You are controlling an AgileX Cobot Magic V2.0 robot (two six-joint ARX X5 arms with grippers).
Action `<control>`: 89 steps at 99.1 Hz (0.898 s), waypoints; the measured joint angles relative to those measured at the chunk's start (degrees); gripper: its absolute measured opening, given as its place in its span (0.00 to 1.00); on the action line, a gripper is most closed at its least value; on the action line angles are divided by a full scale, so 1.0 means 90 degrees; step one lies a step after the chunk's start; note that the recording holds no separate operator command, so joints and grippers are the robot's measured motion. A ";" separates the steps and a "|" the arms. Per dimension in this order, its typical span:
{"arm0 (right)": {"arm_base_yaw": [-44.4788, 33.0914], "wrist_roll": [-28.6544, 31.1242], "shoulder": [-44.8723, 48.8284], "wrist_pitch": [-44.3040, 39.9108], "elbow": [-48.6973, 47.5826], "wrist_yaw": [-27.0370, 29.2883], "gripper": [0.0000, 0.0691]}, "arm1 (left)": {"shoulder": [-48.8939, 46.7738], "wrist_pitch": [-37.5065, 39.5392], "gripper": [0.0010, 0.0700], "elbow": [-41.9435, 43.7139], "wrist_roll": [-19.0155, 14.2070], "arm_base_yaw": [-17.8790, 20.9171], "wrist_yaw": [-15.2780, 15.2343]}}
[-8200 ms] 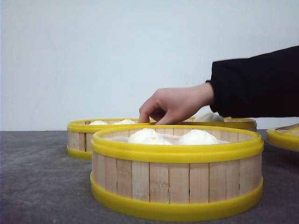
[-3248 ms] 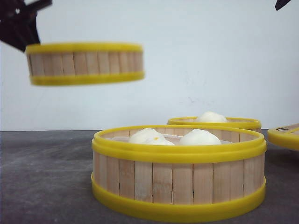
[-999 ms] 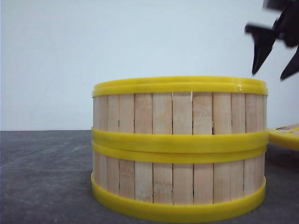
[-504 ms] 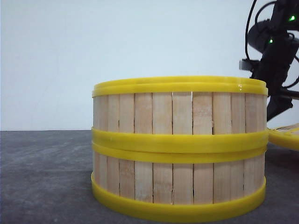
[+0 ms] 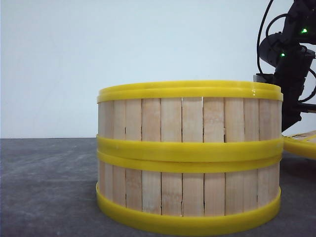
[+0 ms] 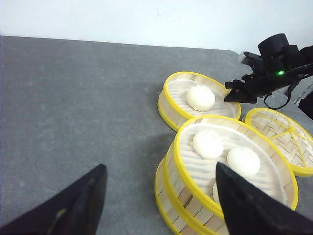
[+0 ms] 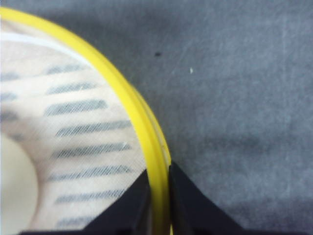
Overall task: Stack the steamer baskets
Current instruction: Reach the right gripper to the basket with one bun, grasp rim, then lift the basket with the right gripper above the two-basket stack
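- Your right gripper (image 7: pixel 157 196) has its fingers drawn in on either side of the yellow rim of the lone steamer basket (image 6: pixel 198 100), one finger inside the wall and one outside, both touching the band. It is clamped on that rim.
- In the left wrist view you can see the right arm (image 6: pixel 271 66) reaching down at that basket's far edge.
- Your left gripper (image 6: pixel 159 203) hangs wide apart above the table (image 6: pixel 73 107), holding nothing and touching nothing, just beside the stack.
- The stacked pair (image 5: pixel 189 155) sits at the near middle of the table: one basket resting squarely on another, rims level, round walls upright, openings facing up.
- The lone basket stands flat on the table just behind the stack, nearly touching it, also opening upward.
- You have three baskets in all: two stacked, one single.
- Buns: one white bun (image 6: pixel 201 97) in the lone basket; at least two in the top basket of the stack (image 6: pixel 208 143), with a third shape partly hidden at its edge.
- One flat woven lid (image 6: pixel 281 139) with a yellow rim lies on the table beside the stack.
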 joint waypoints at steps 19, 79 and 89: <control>-0.0056 -0.0143 -0.0865 -0.0466 0.0561 -0.0119 0.04 | 0.0000 -0.0075 0.60 0.0000 0.0000 0.0000 -0.0078; 0.0755 -0.1515 -0.4425 -0.2982 0.0775 -0.1523 0.04 | 0.0000 -0.0070 0.60 0.0000 0.0226 0.0000 -0.0107; 0.1149 -0.1639 -0.4337 -0.3099 0.0629 -0.1508 0.04 | 0.0000 -0.0073 0.60 0.0000 0.0260 0.0000 -0.0107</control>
